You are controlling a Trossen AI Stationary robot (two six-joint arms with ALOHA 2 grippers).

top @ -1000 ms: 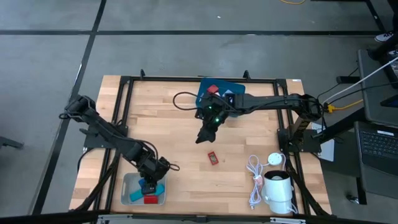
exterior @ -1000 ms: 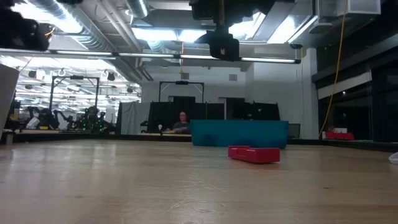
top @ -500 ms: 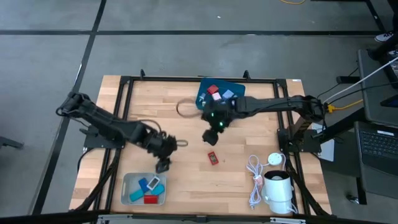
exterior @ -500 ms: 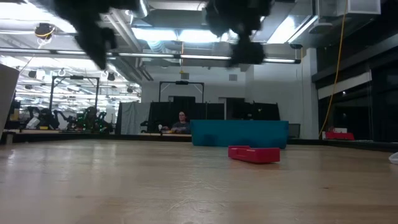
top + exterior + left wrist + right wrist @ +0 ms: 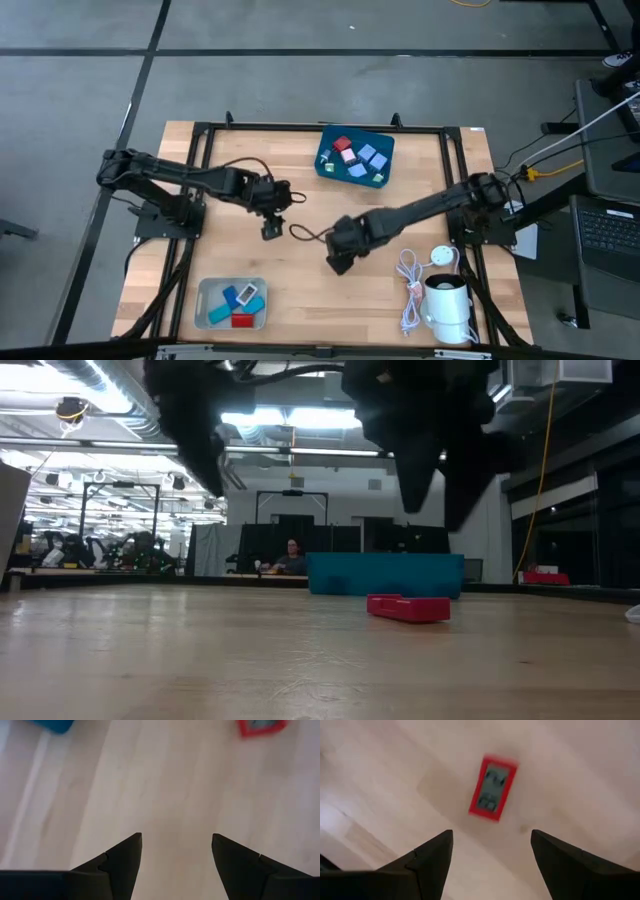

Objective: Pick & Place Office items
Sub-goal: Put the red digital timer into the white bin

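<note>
A flat red item with a grey face lies on the wooden table, a little ahead of my right gripper. That gripper is open, points down and hangs above the item without touching it. In the high view my right gripper hides the item. The low view shows the red item resting flat on the table below the fingers. My left gripper hangs open and empty over the table's middle, left of the right one. Its wrist view shows bare wood between the open fingers, with the red item farther off.
A blue bin at the far edge holds several coloured pieces. A clear tray at the near left holds blue and red pieces. A coiled white cable and a white cylinder sit at the near right. Bare wood lies between the grippers.
My left gripper has risen out of the clear tray and swung toward the table's middle and far side. My right gripper has come from beside the blue bin toward the near edge, turning about and sinking, until it hangs over the red item. The item has not moved.
</note>
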